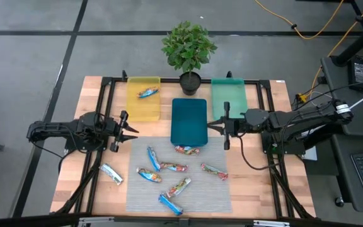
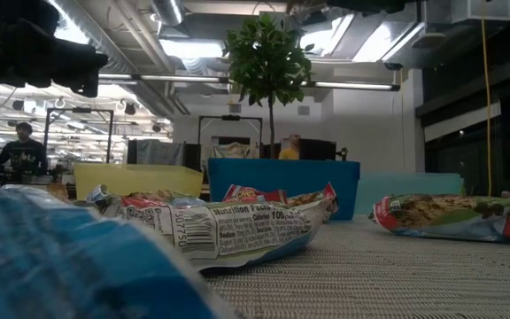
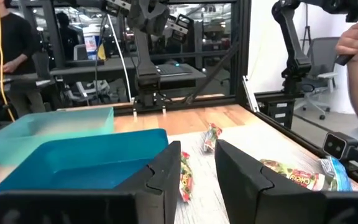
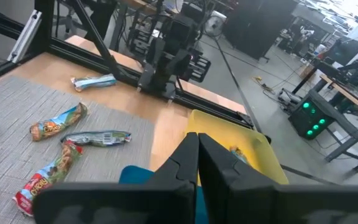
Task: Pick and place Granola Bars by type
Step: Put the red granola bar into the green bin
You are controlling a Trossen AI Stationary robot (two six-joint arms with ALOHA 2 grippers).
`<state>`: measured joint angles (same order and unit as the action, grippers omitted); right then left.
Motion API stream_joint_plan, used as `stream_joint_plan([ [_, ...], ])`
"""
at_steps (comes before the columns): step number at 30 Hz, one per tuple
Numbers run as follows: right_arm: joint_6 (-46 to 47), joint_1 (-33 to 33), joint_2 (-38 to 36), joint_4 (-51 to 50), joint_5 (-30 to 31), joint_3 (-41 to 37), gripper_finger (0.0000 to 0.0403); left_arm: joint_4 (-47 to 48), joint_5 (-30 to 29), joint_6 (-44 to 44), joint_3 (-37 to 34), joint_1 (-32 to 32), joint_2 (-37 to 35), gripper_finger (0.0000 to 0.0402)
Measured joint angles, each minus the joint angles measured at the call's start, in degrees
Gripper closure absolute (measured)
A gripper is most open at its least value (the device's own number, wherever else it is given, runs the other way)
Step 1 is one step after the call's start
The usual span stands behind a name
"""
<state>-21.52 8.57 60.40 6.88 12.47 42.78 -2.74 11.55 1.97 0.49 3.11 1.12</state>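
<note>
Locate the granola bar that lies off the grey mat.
In the high view, the silvery-white bar lies on bare wood, left of the grey mat, below the left gripper.

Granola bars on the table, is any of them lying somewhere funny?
Yes. One silvery-white and blue bar lies on the bare wood, off the grey mat where the other loose bars are scattered. Another bar rests against the edge of the blue tray, not inside it. One bar is in the yellow tray.

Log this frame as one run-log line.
left gripper: open, empty | right gripper: shut, empty | yellow tray: one bar | gray mat: bars unsorted
</note>
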Motion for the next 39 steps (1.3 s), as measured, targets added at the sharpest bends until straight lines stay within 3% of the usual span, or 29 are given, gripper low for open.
stream_joint_plan([
  [39,-1.24,-0.28,-0.02,-0.53,-0.04,-0.02,0.0388,0.01,0.09,-1.76,0.00,0.00,0.90,0.0302],
])
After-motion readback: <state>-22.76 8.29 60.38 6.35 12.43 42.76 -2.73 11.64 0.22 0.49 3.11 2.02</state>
